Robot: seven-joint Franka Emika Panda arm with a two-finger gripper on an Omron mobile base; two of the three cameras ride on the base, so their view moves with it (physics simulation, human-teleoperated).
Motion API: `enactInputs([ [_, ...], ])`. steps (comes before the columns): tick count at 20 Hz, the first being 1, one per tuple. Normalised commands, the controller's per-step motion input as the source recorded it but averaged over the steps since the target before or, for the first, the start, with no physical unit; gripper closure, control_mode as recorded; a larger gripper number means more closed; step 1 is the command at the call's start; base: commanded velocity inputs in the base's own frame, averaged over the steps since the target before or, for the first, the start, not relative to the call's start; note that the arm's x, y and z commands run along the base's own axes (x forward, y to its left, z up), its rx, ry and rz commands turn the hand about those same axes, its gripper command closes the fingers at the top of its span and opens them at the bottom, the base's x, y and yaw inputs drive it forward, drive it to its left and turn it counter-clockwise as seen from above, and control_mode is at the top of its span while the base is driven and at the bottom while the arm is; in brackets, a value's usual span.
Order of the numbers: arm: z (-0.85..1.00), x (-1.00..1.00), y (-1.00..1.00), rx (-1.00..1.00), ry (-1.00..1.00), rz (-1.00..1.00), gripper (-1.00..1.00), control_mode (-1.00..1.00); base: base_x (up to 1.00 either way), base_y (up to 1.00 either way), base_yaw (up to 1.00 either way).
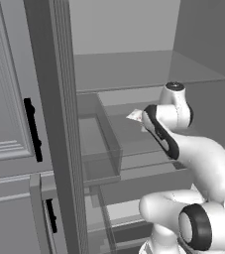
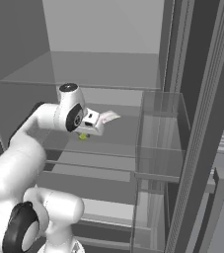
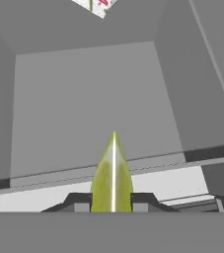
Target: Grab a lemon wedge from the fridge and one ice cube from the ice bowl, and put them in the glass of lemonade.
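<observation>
Lemon wedge (image 3: 113, 173) is the small yellow-green piece pinched between the two dark fingertips of the gripper (image 3: 112, 201), its pointed end sticking up past them in the hand view. In the right base view the same wedge (image 2: 84, 136) shows as a speck just under the hand, inside the open fridge (image 2: 108, 69), close above a pale shelf (image 2: 113, 131).

What could go wrong: the grip is on a thin, tapered slice, so I judge it could squirt out or twist if the fingers press unevenly or the arm swings fast on the way out. The hand is deep between the shelves, with a clear door bin (image 2: 158, 133) to its side and a shelf above, so a careless pull-back could knock the wrist against them and jar the wedge loose. A white packet (image 2: 108, 116) lies just beside the hand and could be dragged along. If the wedge drops it would be hard to find again, being so small.

The jaws stand nearly together, narrowly apart, clamped on the wedge and touching nothing else that I can see
</observation>
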Motion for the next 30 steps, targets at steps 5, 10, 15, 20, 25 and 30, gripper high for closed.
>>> enactInputs([
  [5, 0.71, -0.87, 0.00, 0.00, -0.14, 0.02, 1.00, -1.00, 0.00, 0.00, 0.00],
  [10, 0.98, -0.88, 0.02, 0.00, -0.03, 0.06, 1.00, -1.00, 0.00, 0.00, 0.00],
  [15, 0.79, -0.68, 0.15, 0.00, -0.01, 0.09, 1.00, -1.00, 0.00, 0.00, 0.00],
  [20, 0.12, -0.21, 0.03, 0.03, -0.04, 0.03, 1.00, -1.00, 0.00, 0.00, 0.00],
  [25, 0.00, 0.00, 0.00, 0.00, 0.00, 0.00, 1.00, -1.00, 0.00, 0.00, 0.00],
  [30, 0.00, -0.01, 0.00, 0.00, 0.00, 0.00, 1.00, 1.00, -0.43, -0.11, 0.00],
])
